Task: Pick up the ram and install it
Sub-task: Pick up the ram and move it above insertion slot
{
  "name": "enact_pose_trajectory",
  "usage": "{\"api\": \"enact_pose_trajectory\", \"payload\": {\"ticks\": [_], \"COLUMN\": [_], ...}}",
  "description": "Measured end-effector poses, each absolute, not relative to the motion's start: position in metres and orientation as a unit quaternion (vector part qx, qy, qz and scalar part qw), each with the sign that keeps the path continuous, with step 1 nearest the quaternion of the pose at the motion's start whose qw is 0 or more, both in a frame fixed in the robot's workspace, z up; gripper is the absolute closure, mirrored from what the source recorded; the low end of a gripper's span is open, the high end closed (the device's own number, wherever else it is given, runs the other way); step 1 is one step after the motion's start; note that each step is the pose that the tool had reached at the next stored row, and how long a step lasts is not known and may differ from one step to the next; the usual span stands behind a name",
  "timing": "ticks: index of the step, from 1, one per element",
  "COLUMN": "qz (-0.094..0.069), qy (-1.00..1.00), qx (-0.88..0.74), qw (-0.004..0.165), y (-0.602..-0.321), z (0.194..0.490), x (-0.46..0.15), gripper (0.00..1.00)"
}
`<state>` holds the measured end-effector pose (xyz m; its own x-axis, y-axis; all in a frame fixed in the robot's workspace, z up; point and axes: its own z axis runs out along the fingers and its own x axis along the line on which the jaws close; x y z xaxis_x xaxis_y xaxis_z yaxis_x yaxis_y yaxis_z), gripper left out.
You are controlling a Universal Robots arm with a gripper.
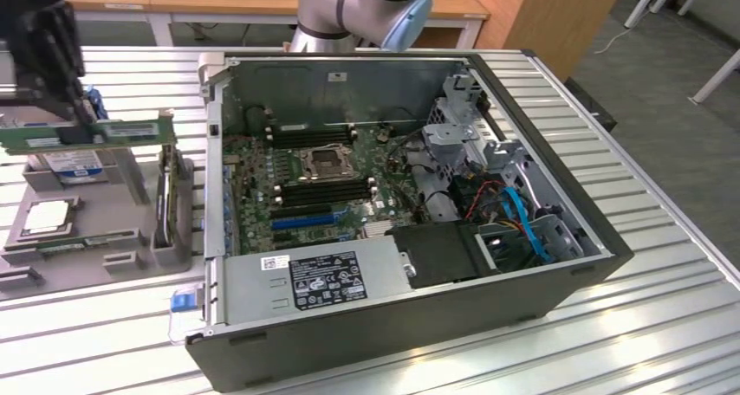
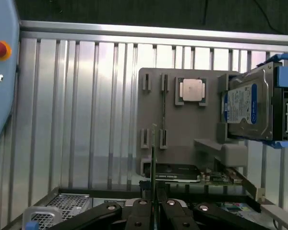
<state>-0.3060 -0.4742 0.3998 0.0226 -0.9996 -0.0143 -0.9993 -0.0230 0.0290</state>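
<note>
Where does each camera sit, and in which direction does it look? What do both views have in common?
Exterior view: off the arm, above the table, looking down into the open computer case; the arm and gripper show.
Wrist view: on the wrist, looking down past the gripper's fingers at the grey tray.
Shared: the ram held in the gripper, the tray, the hard drive, the table.
</note>
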Motion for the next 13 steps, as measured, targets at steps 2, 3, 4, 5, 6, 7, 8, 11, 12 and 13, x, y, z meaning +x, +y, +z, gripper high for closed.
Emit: {"api": "enact_pose_trajectory", "payload": {"ticks": [2,3,4,5,6,7,8,11,12,13], "qz": [-0.016,-0.016,-0.016,-0.017,-0.017,-0.017,-0.017,-0.017,-0.017,-0.017], "qy": [-0.698,-0.698,-0.698,-0.697,-0.697,-0.697,-0.697,-0.697,-0.697,-0.697], "qx": [0.716,0.716,0.716,0.717,0.717,0.717,0.717,0.717,0.717,0.717], "qw": [0.005,0.005,0.004,0.004,0.004,0.004,0.004,0.004,0.004,0.004], "y": [-0.474,-0.474,-0.474,-0.474,-0.474,-0.474,-0.473,-0.47,-0.469,-0.469], "z": [0.4,0.4,0.4,0.4,0.4,0.4,0.4,0.4,0.4,0.4], "x": [-0.297,-0.291,-0.286,-0.275,-0.271,-0.267,-0.264,-0.255,-0.252,-0.249], "gripper": [0.86,0.86,0.86,0.86,0.86,0.86,0.86,0.86,0.86,0.86]}}
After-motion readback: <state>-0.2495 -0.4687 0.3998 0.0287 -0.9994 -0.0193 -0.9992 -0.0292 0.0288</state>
